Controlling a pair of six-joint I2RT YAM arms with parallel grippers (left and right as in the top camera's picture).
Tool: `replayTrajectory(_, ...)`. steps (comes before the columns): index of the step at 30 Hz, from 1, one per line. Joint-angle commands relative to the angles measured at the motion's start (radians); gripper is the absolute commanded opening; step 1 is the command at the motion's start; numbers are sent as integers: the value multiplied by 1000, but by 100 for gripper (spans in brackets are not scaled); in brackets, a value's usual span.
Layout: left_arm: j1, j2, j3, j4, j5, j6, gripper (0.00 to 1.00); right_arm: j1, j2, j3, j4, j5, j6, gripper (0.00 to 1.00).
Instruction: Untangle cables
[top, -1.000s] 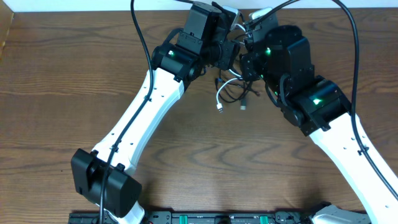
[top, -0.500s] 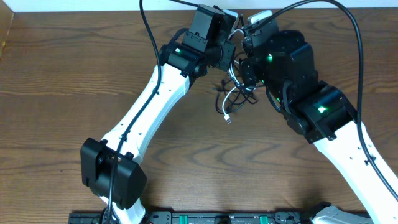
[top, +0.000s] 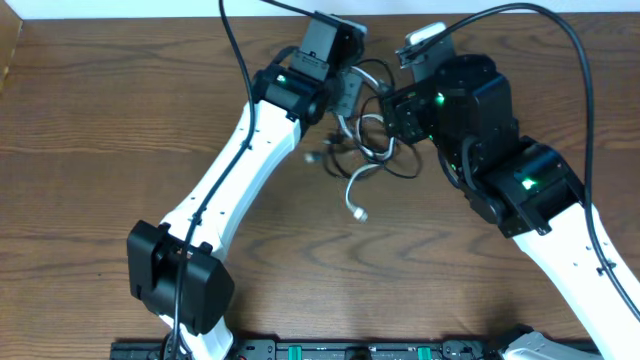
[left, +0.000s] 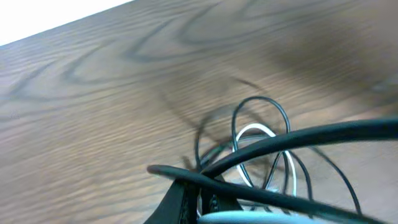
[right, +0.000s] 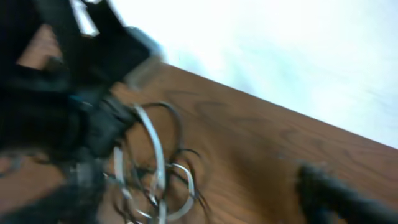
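A dark wood-grain table (top: 90, 150) meets a white surface (top: 120, 6) along its far edge.

My overhead feed is bright and evenly lit from above, crisp, with only soft shadows under the arms on the wood surface (top: 100, 150). The left wrist view is soft, with the table out of focus and one corner blown white. The right wrist view is smeared with motion blur, its background washed out.

Brown wood-grain table (top: 90, 150); white wall (top: 120, 8) beyond far edge; even, soft light.
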Motion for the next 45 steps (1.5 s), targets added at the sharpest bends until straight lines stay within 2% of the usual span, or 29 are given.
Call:
replayTrajectory(1, 66, -25, 5, -16, -64, 1, 7, -51, -31, 10, -13, 53, 19, 99)
replayTrajectory(6, 127, -129, 5, -22, -64, 2, 7, -121, -30, 10, -68, 49, 34, 99)
replayTrajectory(10, 115, -235, 5, -16, 21, 43, 7, -129, -28, 10, -67, -39, 32, 99)
replayTrajectory(13, 94, -274, 5, -13, 26, 42, 7, -129, -21, 10, -55, -80, 33, 99)
replayTrajectory(24, 42, -270, 5, -35, 26, 43, 8, -125, 117, 10, -24, -224, 26, 97)
replayTrajectory(39, 43, -172, -4, -38, 22, 55, 8, 6, 110, 10, 27, -285, -43, 95)
replayTrajectory(41, 43, -164, -4, -38, 7, 59, 7, 18, 105, 10, 27, -241, -45, 91)
replayTrajectory(42, 43, -159, -4, -38, 7, 66, 8, 18, 100, 10, 28, -216, -47, 80)
replayTrajectory(43, 43, -159, -4, -37, 7, 66, 7, 18, 100, 10, 28, -211, -47, 77)
replayTrajectory(44, 43, -158, -4, -34, 7, 69, 7, 17, 100, 10, 26, -212, -47, 68)
replayTrajectory(45, 43, -159, -4, -31, 7, 69, 7, 17, 100, 10, 23, -212, -47, 65)
